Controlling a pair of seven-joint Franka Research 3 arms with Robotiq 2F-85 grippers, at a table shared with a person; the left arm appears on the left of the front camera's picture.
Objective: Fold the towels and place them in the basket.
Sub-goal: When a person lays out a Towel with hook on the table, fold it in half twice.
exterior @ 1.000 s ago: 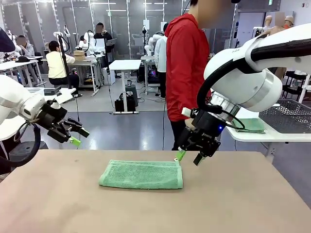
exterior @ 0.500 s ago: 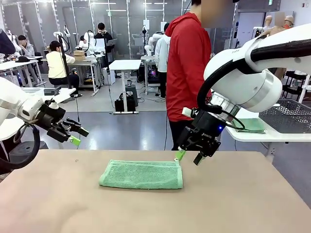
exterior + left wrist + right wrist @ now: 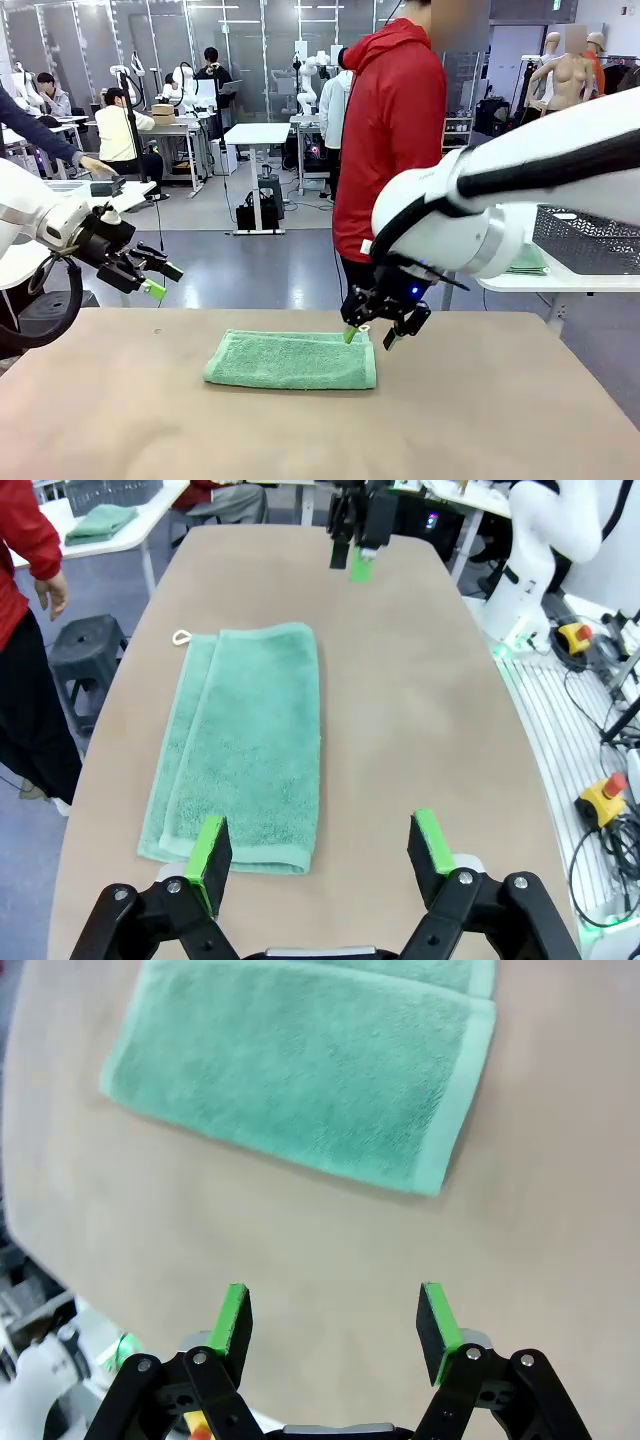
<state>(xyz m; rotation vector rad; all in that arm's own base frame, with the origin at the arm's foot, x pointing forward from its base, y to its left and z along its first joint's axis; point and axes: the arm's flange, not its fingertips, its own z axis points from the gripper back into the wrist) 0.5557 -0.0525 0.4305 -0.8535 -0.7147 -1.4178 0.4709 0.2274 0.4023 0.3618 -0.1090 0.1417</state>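
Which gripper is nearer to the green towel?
Right. The right gripper hovers close by the towel, at its far right corner; the left gripper is raised off to its left, clearly farther away.

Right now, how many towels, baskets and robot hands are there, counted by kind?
Towels: 2, the near towel and the side-table towel
Baskets: 1, the basket
Robot hands: 2, the left hand and the right hand
Total: 5
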